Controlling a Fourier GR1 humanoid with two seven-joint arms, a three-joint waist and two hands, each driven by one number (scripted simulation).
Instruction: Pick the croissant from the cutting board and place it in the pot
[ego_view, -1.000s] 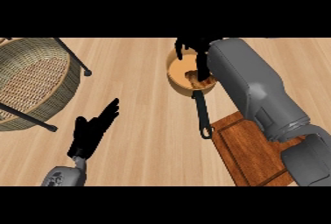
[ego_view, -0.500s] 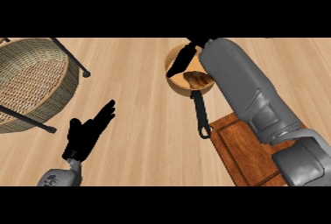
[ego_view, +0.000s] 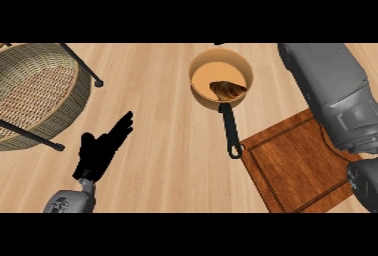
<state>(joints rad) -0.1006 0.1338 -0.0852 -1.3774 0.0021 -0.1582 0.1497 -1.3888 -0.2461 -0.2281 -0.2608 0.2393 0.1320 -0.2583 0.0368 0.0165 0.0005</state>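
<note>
The brown croissant (ego_view: 228, 90) lies inside the tan pot (ego_view: 210, 70), against its near right wall. The pot's black handle (ego_view: 231, 130) points toward me and ends at the corner of the wooden cutting board (ego_view: 303, 167), which is bare. My right forearm (ego_view: 332, 90) stretches up the right side of the view and its hand is out of the picture past the top. My left hand (ego_view: 103, 147) rests open at the lower left, fingers straight and pointing up-right, holding nothing.
A large wicker basket (ego_view: 33, 92) with black rod handles (ego_view: 81, 65) sits at the left edge. The light wooden counter (ego_view: 162, 100) lies between the basket and the pot.
My right hand has let go of the croissant in the pot and drawn away upward out of view. My right arm has moved aside, so the pot shows whole. The left hand stays put.
</note>
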